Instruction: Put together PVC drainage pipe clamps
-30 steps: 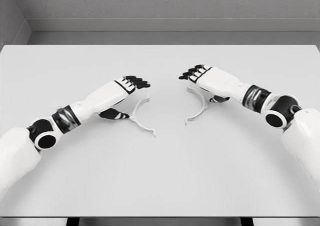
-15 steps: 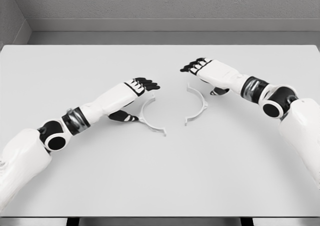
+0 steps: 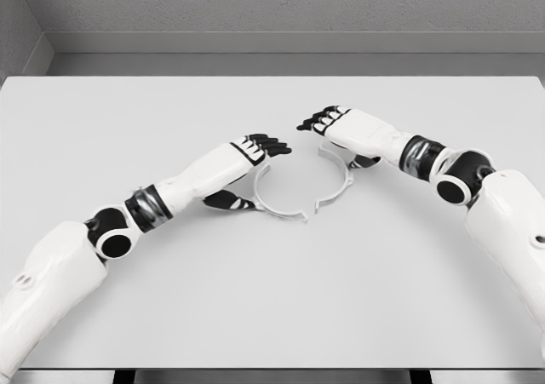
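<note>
Two white half-ring clamp pieces lie flat mid-table. The left clamp half (image 3: pixel 258 202) opens to the right, the right clamp half (image 3: pixel 347 178) opens to the left. Their near ends almost meet around the middle, with a small gap between them. My left hand (image 3: pixel 247 154) lies against the outer curve of the left half, fingers stretched out over it and the thumb (image 3: pixel 228 201) on the table beside the arc. My right hand (image 3: pixel 339 128) hovers over the far end of the right half, fingers extended and its thumb behind the arc. Neither hand grasps anything.
The grey table (image 3: pixel 272 299) reaches from the near edge to a raised ledge (image 3: pixel 289 42) at the back, with a wall behind it. No other objects show on the surface.
My left arm has slid right, pushing its clamp half until its near end nearly touches the right half. My right hand moved slightly left over its own half, which stayed put.
</note>
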